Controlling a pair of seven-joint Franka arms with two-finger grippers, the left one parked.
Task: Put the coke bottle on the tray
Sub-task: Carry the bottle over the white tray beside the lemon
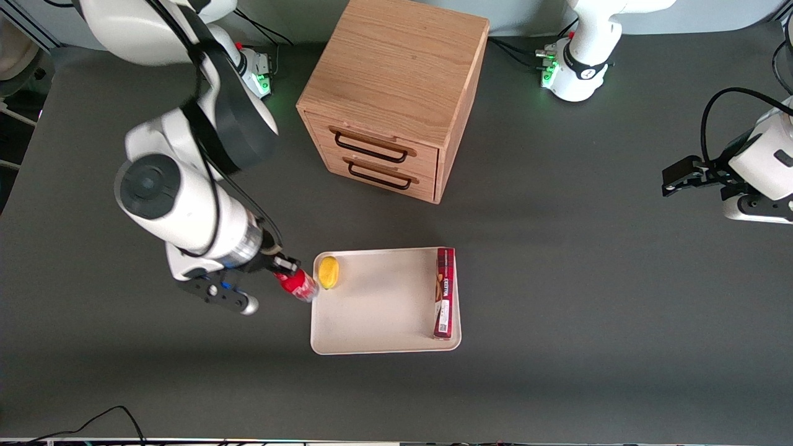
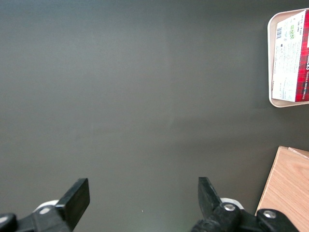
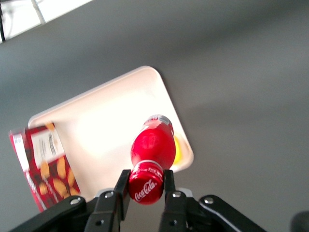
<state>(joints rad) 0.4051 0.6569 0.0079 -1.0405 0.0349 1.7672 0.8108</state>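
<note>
**Q:** Gripper first: what's its state?

**A:** Gripper (image 3: 144,189) is clamped on the bottle (image 3: 150,157), one finger on each side of the Coca-Cola label. In the front view the gripper (image 1: 286,267) sits just off the tray's edge on the working arm's side, with the bottle (image 1: 297,284) tilted and its free end at the rim.

**Q:** So the bottle isn't on the tray yet?

**A:** Not yet, I'd say. It is held in the air over the tray (image 1: 378,303) edge, just beside the lemon (image 1: 328,272). The red box (image 1: 444,292) lies along the tray's edge toward the parked arm's end, well apart from the bottle.

**Q:** What could go wrong?

**A:** Letting go here might land the bottle on the rim, and it could roll onto the counter (image 1: 557,248). Set down tilted, it may tip or bump the lemon.

**Q:** Do the views differ?

**A:** The wrist view shows the fingers pinching the label, which the front view hardly reveals. The front view shows the cabinet (image 1: 393,99), farther from the camera than the tray.
</note>
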